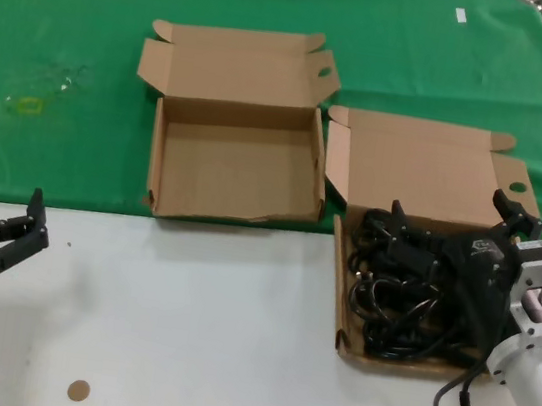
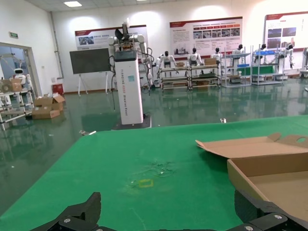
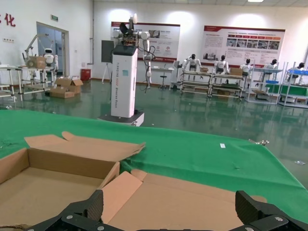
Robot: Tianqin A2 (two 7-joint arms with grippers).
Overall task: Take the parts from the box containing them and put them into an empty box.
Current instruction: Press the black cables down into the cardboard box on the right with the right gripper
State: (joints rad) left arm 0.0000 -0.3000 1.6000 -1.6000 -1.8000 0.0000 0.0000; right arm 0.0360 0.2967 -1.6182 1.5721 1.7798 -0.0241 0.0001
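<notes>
The black power cords (image 1: 405,288) lie tangled in the right cardboard box (image 1: 344,314), whose lid (image 1: 426,174) is folded back. My right gripper (image 1: 451,213) is open and empty just above the cords, near the box's back wall. In the right wrist view the right gripper (image 3: 171,211) faces that lid (image 3: 192,202); the cords are out of sight there. The empty box (image 1: 236,163) with a ragged front wall stands to the left of the cord box. It also shows in the right wrist view (image 3: 43,187). My left gripper (image 1: 16,220) is open and empty at the table's front left.
Both boxes sit where the green cloth (image 1: 73,34) meets the white tabletop (image 1: 193,323). A small brown disc (image 1: 77,391) lies at the front. A yellowish mark (image 1: 27,106) is on the cloth at the left. The left wrist view shows the empty box's wall (image 2: 240,180).
</notes>
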